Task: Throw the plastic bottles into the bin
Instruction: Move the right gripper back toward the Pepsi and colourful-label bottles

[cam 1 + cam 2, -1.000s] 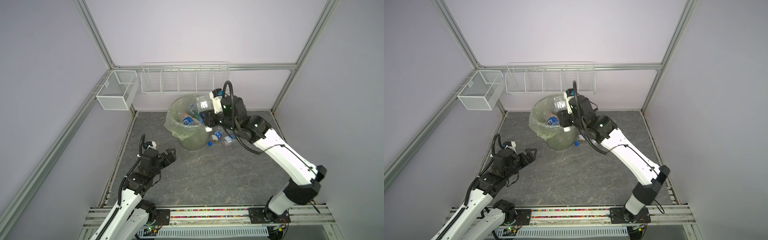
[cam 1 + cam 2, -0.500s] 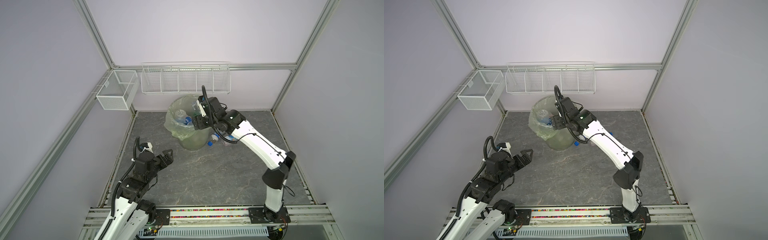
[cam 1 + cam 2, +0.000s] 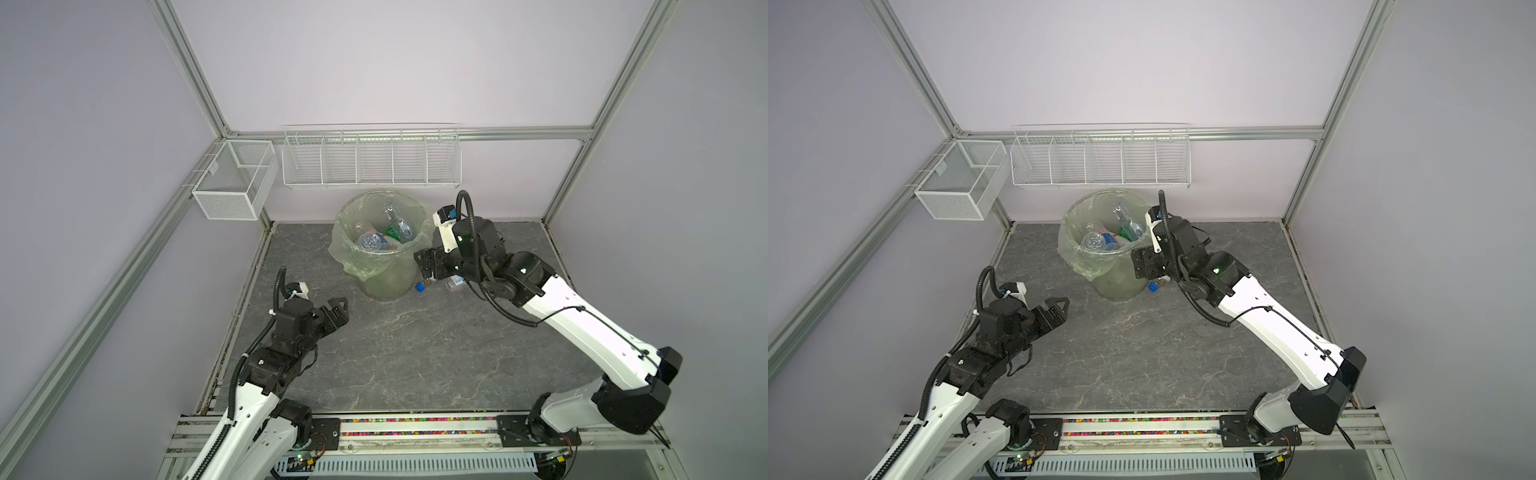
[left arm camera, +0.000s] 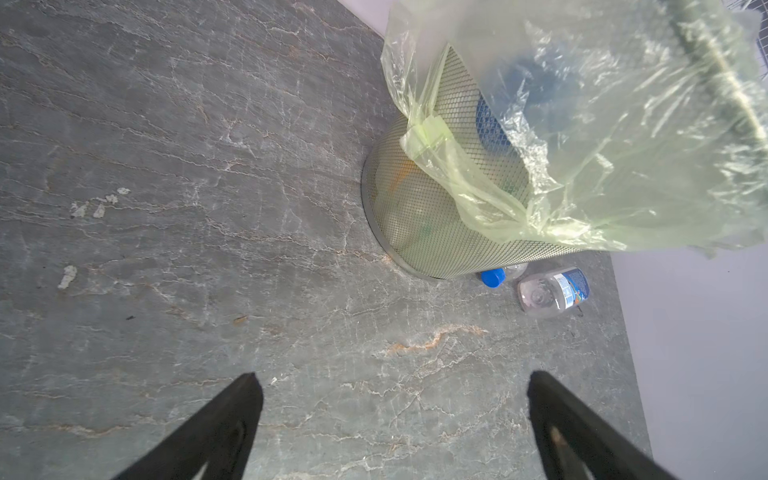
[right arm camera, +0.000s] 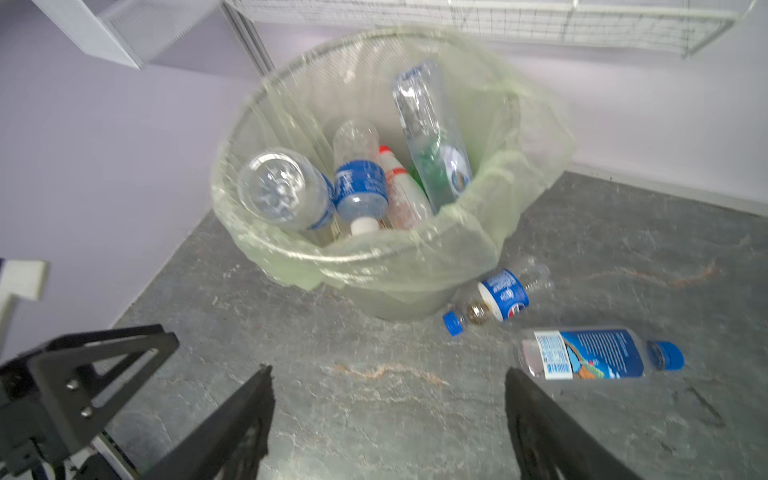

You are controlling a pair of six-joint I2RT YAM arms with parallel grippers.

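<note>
this was a robotics lab, set up as a closed test cell. bare pale lilac walls (image 3: 395,62) were boxed in by aluminium frame profiles (image 3: 193,79) that ran up the corners and along the back. two white-and-black robot arms, the left arm (image 3: 253,399) and the right arm (image 3: 582,328), were bolted to a metal rail (image 3: 415,432) along the front edge, with exposed wiring and a slotted cable duct (image 3: 415,467) under it. white wire baskets (image 3: 371,160) hung from the frame above a grey stone-patterned tabletop (image 3: 415,353).
</note>
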